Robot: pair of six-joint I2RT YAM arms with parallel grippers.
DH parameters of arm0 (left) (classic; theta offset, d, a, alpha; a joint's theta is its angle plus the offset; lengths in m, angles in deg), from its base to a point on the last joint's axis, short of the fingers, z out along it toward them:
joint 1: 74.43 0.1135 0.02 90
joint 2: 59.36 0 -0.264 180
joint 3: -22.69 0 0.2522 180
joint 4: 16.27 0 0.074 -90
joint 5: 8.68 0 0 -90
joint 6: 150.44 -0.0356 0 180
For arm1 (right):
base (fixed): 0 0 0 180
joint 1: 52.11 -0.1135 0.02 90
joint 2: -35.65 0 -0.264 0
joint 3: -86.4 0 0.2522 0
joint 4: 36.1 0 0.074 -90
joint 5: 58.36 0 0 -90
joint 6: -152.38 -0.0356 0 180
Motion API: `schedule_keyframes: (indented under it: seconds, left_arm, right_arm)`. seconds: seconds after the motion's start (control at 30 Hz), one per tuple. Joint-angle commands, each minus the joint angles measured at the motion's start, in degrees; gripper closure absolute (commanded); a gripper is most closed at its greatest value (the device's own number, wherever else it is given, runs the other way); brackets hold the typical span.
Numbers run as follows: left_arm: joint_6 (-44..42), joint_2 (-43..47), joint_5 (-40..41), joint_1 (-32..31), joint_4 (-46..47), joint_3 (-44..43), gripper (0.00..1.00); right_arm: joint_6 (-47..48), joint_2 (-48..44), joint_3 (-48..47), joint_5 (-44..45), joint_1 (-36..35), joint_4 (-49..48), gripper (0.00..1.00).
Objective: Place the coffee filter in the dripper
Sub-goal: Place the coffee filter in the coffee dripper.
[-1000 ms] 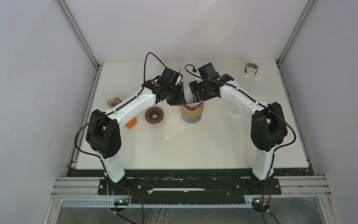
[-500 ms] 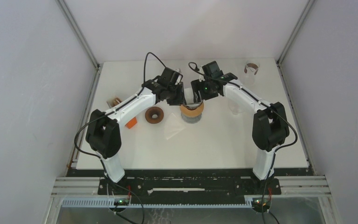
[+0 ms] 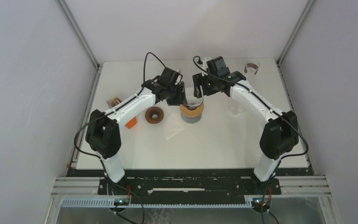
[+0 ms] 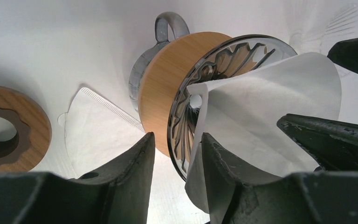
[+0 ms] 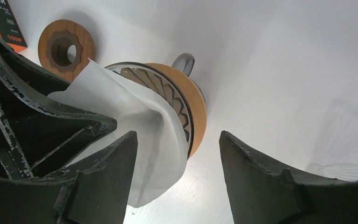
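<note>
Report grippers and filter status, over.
Left gripper open at dripper rim. Right gripper open, empty. Coffee filter in cone, edge draped over rim, unseated. No obstruction seen.

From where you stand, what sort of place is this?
Likely a robot test cell: aluminium rails frame bare white walls, two robot arms are mounted at the table, reaching over a coffee dripper.

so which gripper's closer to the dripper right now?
Left. The left gripper is at the rim of the dripper, one finger against the filter. The right gripper hangs open close by its right side.
</note>
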Motion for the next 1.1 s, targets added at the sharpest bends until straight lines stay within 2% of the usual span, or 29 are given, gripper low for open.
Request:
schedule_keyframes:
  seconds: [0.0, 0.5, 0.83, 1.07]
  left_arm:
    - [-0.1, 3.6, -0.3, 0.1, 0.6, -2.2, 0.52]
    - [1.1, 5.0, 0.5, 0.5, 1.9, -3.9, 0.45]
    - [2.6, 7.2, 0.7, 1.1, 5.4, -2.0, 0.42]
    - [3.7, 12.1, 1.9, 2.0, 9.4, 1.7, 0.35]
  right_arm:
    - [-0.8, -2.9, -0.2, 1.3, -0.3, -1.7, 0.27]
    - [-1.4, -4.1, 0.3, 2.2, -0.1, -2.3, 0.27]
    - [-1.5, -4.8, 0.4, 2.3, -0.2, -2.4, 0.27]
    - [-2.1, -8.0, 0.8, 2.5, -0.1, -3.2, 0.27]
